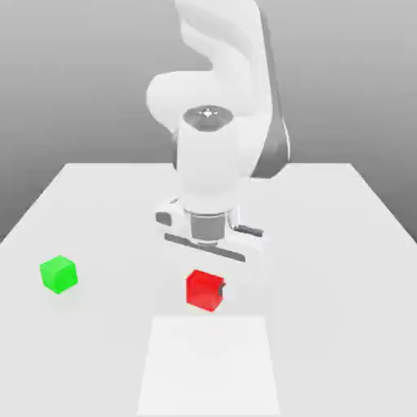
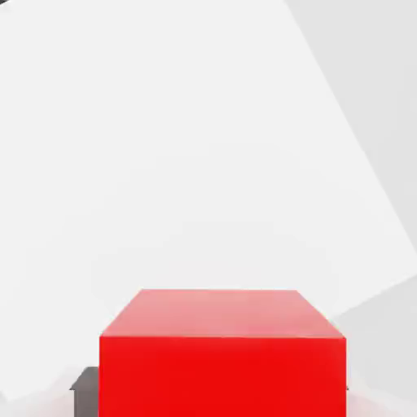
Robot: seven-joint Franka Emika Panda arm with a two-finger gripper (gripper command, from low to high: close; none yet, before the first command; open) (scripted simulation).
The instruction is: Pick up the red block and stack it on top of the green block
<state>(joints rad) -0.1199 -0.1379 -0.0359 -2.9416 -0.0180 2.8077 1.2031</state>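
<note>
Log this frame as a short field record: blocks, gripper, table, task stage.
red block: above the table, between the gripper's fingers
green block: alone, toward the exterior view's left, nothing on it
gripper: pointing down, shut on the red block
table: white, with a paler rectangular patch near the front edge
task stage: red block grasped, not yet stacked
</note>
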